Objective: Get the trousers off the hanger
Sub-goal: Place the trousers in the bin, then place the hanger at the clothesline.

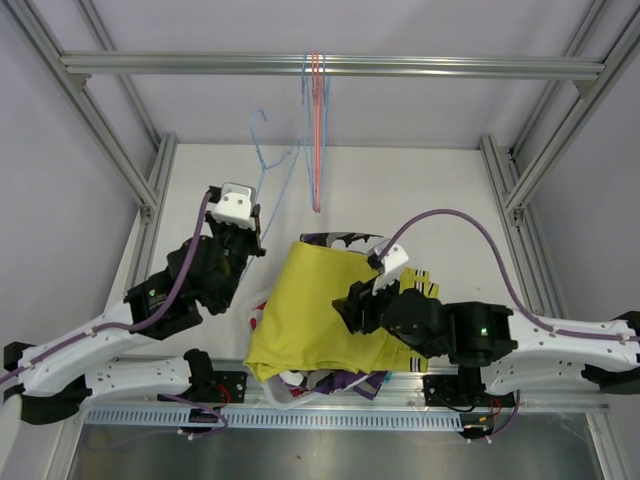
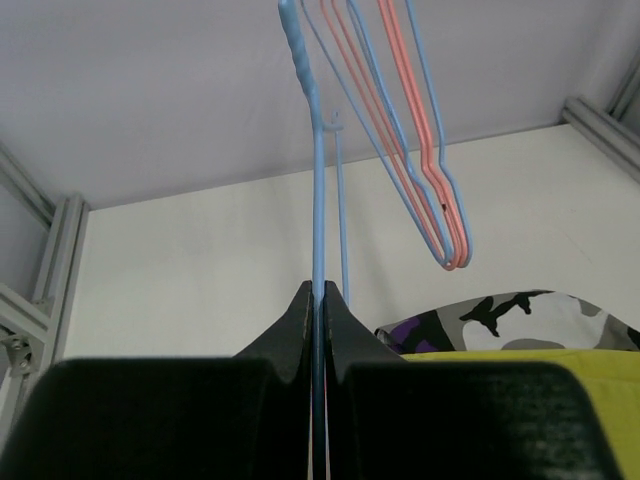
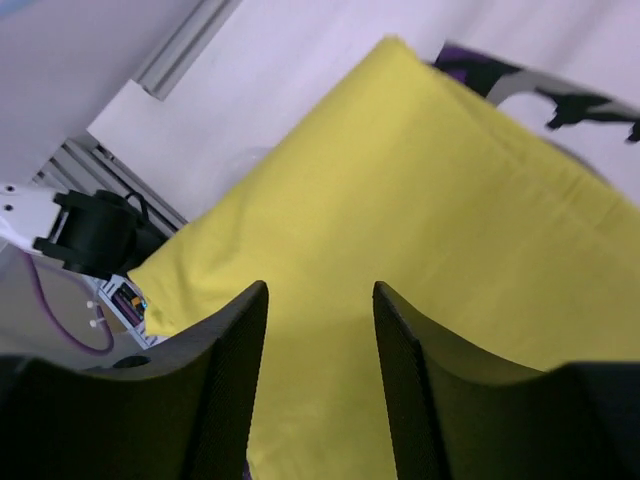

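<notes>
Left gripper (image 2: 318, 296) fills the bottom of the left wrist view. Its jaws are pressed together on the blue hanger (image 2: 318, 200), with the wire pinched upright between the fingertips. The hanger's lower part is hidden behind the fingers, and no cloth shows on it. In the top view this gripper sits left of centre, with bare white table (image 1: 190, 190) and the frame post to its left.

Just right of the blue hanger, a bunch of pink and blue hangers (image 1: 315, 130) hangs from the top rail (image 1: 200, 64). They overlap, so the count is unclear.

At centre of the frame, the mustard yellow shorts (image 1: 310, 310) lie on top of a heap near the table's lower edge. The camouflage shorts (image 1: 340, 240) peek out at the upper edge and are mostly covered. Purple and white cloth (image 1: 340, 382) pokes out at the lower edge, and which pair it is can't be made out. A striped band (image 1: 422, 278) shows at right, partly behind the arm.

Right gripper (image 3: 320, 292) hovers over the yellow cloth with its jaws apart and nothing between them. Its fingers cut off the lower part of the right wrist view. The upper right of the table is open.
</notes>
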You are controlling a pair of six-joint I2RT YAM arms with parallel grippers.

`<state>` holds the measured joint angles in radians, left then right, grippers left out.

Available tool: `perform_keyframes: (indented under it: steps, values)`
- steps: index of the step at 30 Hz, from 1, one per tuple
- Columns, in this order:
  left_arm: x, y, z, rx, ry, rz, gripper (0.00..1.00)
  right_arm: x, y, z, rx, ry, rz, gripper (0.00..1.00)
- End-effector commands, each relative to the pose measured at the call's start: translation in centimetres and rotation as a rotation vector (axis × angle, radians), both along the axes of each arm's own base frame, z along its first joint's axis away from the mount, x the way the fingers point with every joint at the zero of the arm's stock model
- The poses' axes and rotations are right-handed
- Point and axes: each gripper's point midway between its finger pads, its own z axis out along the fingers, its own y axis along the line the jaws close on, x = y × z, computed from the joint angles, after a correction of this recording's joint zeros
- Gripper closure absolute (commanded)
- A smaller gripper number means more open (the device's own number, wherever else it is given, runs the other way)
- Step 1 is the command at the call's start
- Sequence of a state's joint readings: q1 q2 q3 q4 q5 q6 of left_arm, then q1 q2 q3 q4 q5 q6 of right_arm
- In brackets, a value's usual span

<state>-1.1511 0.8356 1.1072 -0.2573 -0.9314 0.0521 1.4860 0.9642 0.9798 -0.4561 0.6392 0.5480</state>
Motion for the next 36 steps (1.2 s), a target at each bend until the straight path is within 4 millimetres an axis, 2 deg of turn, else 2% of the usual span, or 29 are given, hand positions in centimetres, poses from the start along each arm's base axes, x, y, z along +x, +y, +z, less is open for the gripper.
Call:
perform_keyframes:
  steps: [1, 2, 3, 5, 6, 11, 14, 15, 16, 17, 22, 23, 26, 30, 36]
  values:
    - [0.7, 1.1, 1.3, -0.020, 0.010, 0.072, 1.00, 0.5, -3.5, 2.2, -0.097, -0.064, -0.031, 0.48]
    - [1.1, 0.6, 0.9, 0.005, 0.023, 0.076, 0.99, 0.6, -4.3, 3.2, -0.082, -0.070, -0.038, 0.45]
    - [1.3, 1.1, 2.2, -0.006, 0.018, 0.092, 0.99, 0.6, -5.1, 3.0, -0.105, -0.071, -0.041, 0.39]
    - [2.0, 1.0, 2.6, 0.012, 0.024, 0.108, 0.99, 0.6, -6.8, 3.7, -0.086, -0.077, -0.050, 0.35]
    - [2.5, 1.2, 3.9, 0.000, 0.015, 0.123, 1.00, 0.6, -7.7, 3.4, -0.102, -0.077, -0.054, 0.33]
    - [4.8, 1.0, 5.6, 0.013, 0.011, 0.154, 0.99, 0.6, -11.4, 3.1, -0.082, -0.096, -0.065, 0.31]
    - [6.0, 0.7, 8.5, 0.007, -0.031, 0.187, 1.00, 0.8, -13.4, 2.9, -0.049, -0.115, -0.076, 0.29]
    - [6.6, 0.7, 8.7, 0.013, -0.031, 0.198, 1.00, 0.8, -13.8, 2.8, -0.041, -0.118, -0.082, 0.29]
    - [7.5, -0.2, 8.3, 0.031, -0.021, 0.187, 0.99, 0.9, -14.5, 2.8, -0.021, -0.121, -0.087, 0.28]
    - [7.7, -0.3, 9.6, 0.006, -0.035, 0.183, 0.99, 0.9, -14.9, 2.7, -0.012, -0.124, -0.094, 0.28]
    - [10.6, -1.6, 9.2, 0.012, -0.023, 0.181, 1.00, 1.0, -16.4, 2.9, 0.045, -0.131, -0.106, 0.26]
    - [11.5, -2.3, 8.2, 0.030, -0.003, 0.180, 0.99, 1.0, -16.7, 3.1, 0.060, -0.132, -0.107, 0.26]
    - [12.9, -2.3, 7.5, 0.035, 0.021, 0.191, 1.00, 1.1, -17.1, 3.2, 0.070, -0.137, -0.115, 0.26]
    - [15.1, -2.4, 6.0, 0.047, 0.047, 0.198, 1.00, 0.9, -16.7, 3.1, 0.064, -0.141, -0.099, 0.26]
    - [16.6, -2.9, 6.3, 0.031, 0.038, 0.197, 1.00, 0.9, -16.4, 2.9, 0.053, -0.143, -0.089, 0.26]
